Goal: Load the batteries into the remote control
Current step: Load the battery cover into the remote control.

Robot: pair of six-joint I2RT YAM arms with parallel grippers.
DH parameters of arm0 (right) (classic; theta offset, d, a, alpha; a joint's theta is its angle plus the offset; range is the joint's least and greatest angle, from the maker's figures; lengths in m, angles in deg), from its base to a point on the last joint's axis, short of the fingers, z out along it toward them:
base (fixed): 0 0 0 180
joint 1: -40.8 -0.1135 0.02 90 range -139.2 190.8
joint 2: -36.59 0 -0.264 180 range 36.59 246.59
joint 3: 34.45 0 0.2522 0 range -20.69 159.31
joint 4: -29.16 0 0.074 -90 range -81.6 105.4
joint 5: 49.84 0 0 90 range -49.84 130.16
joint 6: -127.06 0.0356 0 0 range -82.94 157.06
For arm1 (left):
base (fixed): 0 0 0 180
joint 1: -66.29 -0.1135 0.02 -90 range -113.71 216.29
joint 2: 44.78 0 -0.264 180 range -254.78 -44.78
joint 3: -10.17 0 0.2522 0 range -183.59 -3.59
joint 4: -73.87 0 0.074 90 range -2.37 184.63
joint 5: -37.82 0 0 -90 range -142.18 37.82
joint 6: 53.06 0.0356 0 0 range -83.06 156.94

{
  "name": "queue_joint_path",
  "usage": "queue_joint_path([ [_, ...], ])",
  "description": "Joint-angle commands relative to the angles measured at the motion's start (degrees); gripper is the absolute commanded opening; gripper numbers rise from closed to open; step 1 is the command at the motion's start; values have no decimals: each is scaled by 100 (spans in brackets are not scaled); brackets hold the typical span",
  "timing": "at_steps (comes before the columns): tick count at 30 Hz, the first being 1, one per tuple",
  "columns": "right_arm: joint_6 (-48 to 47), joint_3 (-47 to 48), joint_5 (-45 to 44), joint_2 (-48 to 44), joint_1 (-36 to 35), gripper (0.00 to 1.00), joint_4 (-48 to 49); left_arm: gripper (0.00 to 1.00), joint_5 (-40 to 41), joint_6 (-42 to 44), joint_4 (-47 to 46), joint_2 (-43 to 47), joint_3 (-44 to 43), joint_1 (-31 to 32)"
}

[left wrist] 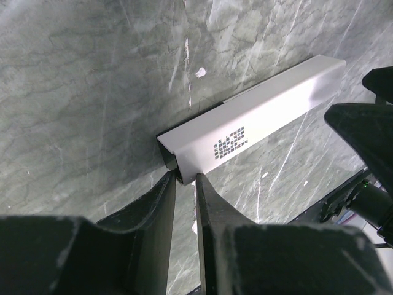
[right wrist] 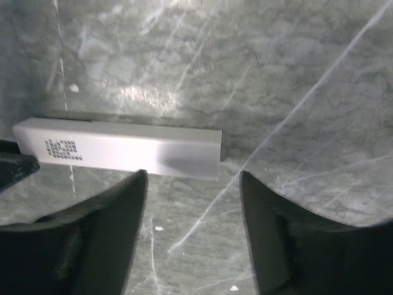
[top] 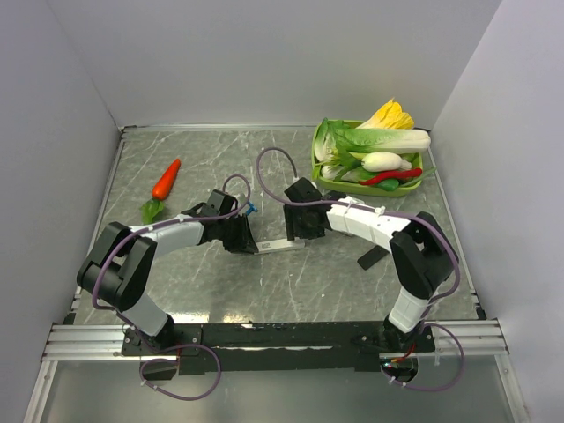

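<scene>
The remote [top: 280, 246] lies flat on the table [top: 317, 286], between my two arms. My left gripper [left wrist: 187, 179] has its jaws nearly together at one end of the bar; I cannot tell whether they pinch its thin edge. My right gripper [right wrist: 193, 181] is spread wide just beside the other end, holding nothing. No batteries show in any view, so I judge this is the steadying step. Next I must open its back without letting it slide.

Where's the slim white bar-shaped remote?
In the top view the slim white bar-shaped remote lies centrally, between the left pincer and the open right pincer.
</scene>
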Motion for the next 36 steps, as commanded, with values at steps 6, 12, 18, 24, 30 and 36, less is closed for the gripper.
queue_joint_path([
  [6, 3, 214, -6, 389, -42, 58, -55, 24, 133, 49, -94, 3, -8, 42],
  [12, -23, 161, 178, 424, -86, 40, 15, 24, 133, 31, -111, -5, -8, 42],
  [18, 73, 197, 433, 530, -244, 33, 103, 24, 36, -21, -199, 29, -26, 42],
  [24, 267, 127, 934, 653, -367, 33, 348, 23, -235, -171, -498, 118, 27, 42],
  [30, 513, -49, 1286, 548, -359, 33, 648, 24, -544, -329, -919, 170, 80, 42],
  [36, 610, -172, 1392, 398, -350, 35, 903, 24, -817, -399, -1122, 223, 124, 42],
])
